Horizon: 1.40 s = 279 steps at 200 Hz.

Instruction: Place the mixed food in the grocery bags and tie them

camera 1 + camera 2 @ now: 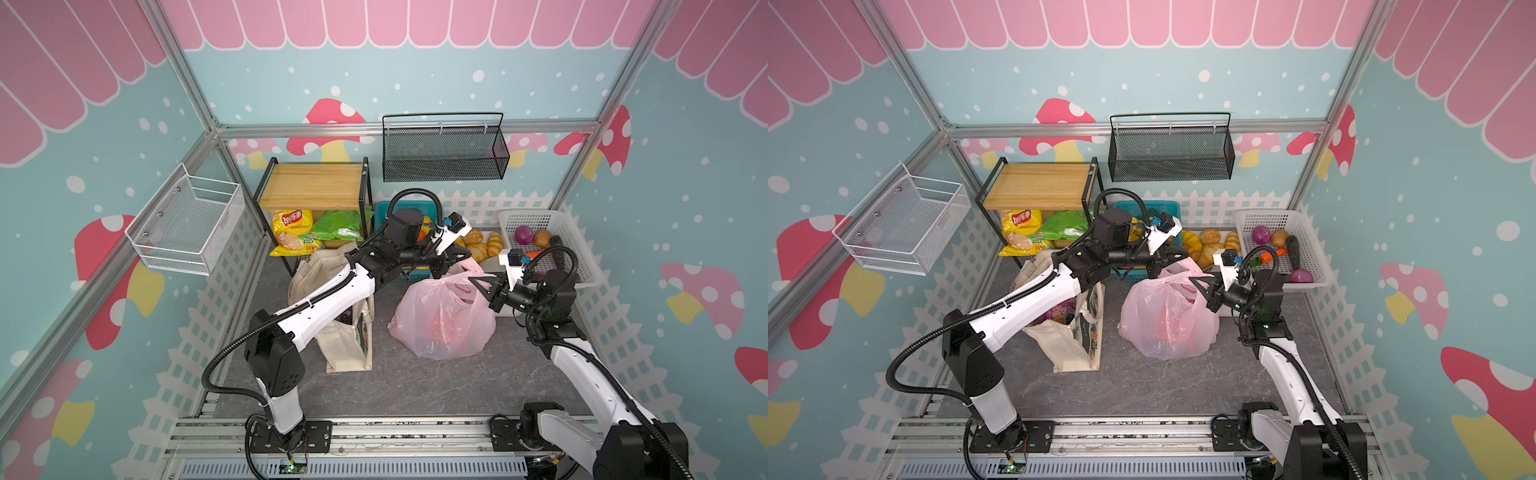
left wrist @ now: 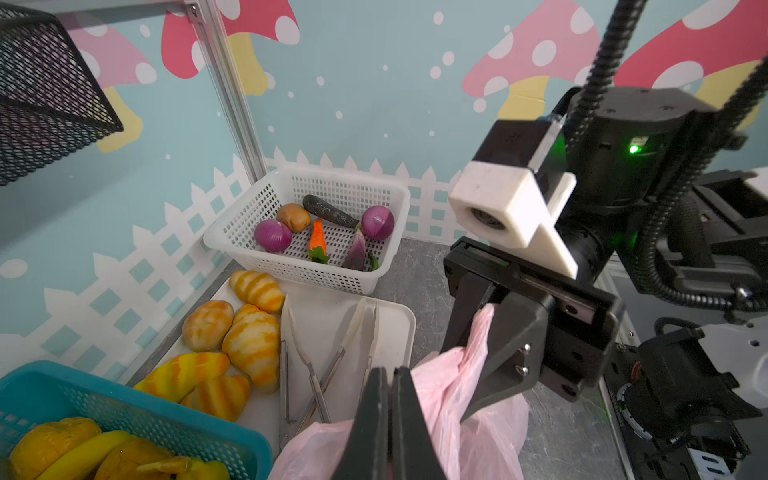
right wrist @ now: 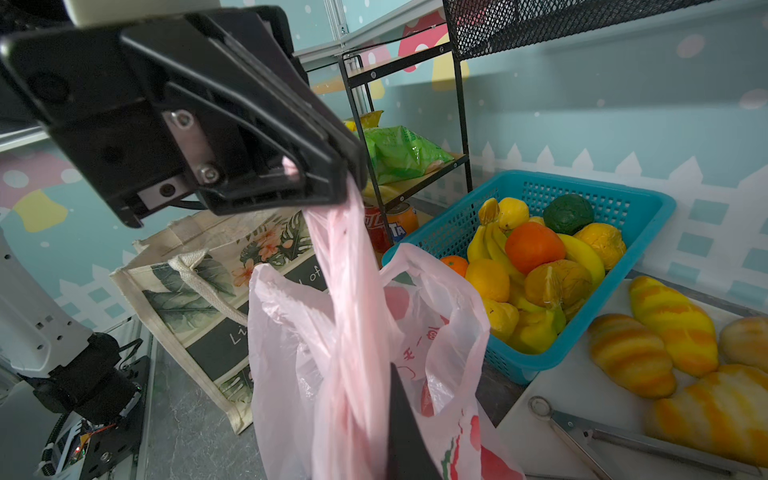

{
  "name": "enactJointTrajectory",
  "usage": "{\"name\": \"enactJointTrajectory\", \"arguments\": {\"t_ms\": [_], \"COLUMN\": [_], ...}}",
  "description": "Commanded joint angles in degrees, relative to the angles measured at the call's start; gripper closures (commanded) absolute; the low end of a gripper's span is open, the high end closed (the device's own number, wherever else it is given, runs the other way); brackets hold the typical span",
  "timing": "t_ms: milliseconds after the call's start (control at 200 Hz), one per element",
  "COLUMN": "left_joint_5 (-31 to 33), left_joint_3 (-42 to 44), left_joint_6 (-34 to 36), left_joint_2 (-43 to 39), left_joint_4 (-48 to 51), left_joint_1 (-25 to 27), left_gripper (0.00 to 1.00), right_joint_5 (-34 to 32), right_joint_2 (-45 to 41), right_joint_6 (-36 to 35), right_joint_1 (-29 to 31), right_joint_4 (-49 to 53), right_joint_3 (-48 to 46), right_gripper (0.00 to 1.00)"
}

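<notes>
The cream canvas tote [image 1: 345,353] stands left of the left gripper [image 2: 390,376], whose fingers are pressed together on a twisted handle of the pink plastic bag [image 1: 440,328]. The bag's body sags below both sets of fingertips. The right gripper [image 1: 473,282] also pinches pink handle plastic.

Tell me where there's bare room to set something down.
The grey tabletop is bare in front, between the aluminium rail and the translucent pink plastic bag and cream canvas tote. The wooden shelf top is bare too. The back is crowded: teal plastic basket, white bread tray, white plastic basket.
</notes>
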<state>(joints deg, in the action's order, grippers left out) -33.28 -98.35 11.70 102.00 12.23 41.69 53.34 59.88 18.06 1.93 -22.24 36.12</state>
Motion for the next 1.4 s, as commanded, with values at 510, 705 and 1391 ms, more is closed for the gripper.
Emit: {"name": "enactJointTrajectory", "arguments": {"t_ms": [510, 705, 1391], "left_joint_5": [7.4, 19.9, 28.3], "left_joint_3": [21.3, 25.2, 24.2], "left_joint_6": [23.2, 31.4, 33.2], "left_joint_2": [-11.6, -9.6, -0.9], "left_joint_4": [-11.7, -12.3, -18.6], "left_joint_1": [4.2, 9.4, 10.3], "left_gripper": [1.0, 1.0, 1.0], "right_joint_5": [-3.4, -3.4, -2.3], "right_joint_2": [1.8, 2.7, 4.5], "right_joint_6": [13.9, 18.3, 7.6], "right_joint_1": [0.0, 0.0, -0.1], "right_joint_4": [-6.1, -9.7, -5.0], "right_joint_3": [-0.5, -0.9, -2.1], "right_gripper": [1.0, 1.0, 0.87]}}
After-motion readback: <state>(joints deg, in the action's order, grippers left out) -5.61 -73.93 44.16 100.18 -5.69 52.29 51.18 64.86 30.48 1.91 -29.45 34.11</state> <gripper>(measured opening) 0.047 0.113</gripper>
